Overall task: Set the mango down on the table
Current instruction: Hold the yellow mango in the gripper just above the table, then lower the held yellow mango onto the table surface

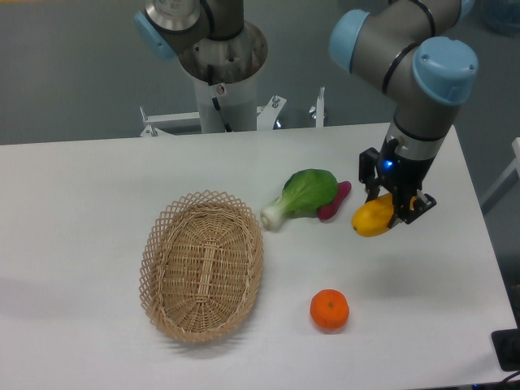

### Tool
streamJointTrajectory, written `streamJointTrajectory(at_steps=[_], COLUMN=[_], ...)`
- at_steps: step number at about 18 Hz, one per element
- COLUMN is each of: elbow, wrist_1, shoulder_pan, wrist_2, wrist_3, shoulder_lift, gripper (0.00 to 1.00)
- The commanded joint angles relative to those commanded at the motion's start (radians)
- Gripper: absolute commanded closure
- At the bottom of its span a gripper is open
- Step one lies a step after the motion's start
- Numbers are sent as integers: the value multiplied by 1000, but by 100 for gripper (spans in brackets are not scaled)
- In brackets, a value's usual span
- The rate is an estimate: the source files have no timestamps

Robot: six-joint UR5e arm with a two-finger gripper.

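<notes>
The mango [371,218] is a smooth yellow-orange oval fruit. It is held in my gripper [388,210], which is shut on its right end, above the right part of the white table [97,187]. The mango sticks out to the left of the black fingers. It hangs well above the tabletop. The arm comes down from the upper right.
An oval wicker basket [202,264] lies left of centre. A green leafy vegetable [301,196] and a dark pink item [334,201] lie just left of the mango. A round orange [329,309] sits near the front. The robot base [221,77] stands behind the table.
</notes>
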Motion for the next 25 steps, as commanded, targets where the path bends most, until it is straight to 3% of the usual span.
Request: streamJointTrajectory(at_steps=[2,4,6,9,14,16,25], elbow=[-73,-153,-187,-187,-212,-232,-269], wrist_1=[69,187,244,246,275,307,307], shoulder_pan=[26,37,38,48,91,94,103], wrist_2=[0,2,2,31,48,48,51], wrist_3=[60,88,91,112,261,270,246], shoulder_lift=[-3,-8,-20,-40,-67,-75,-77], gripper=[53,53,53,53,53,53,52])
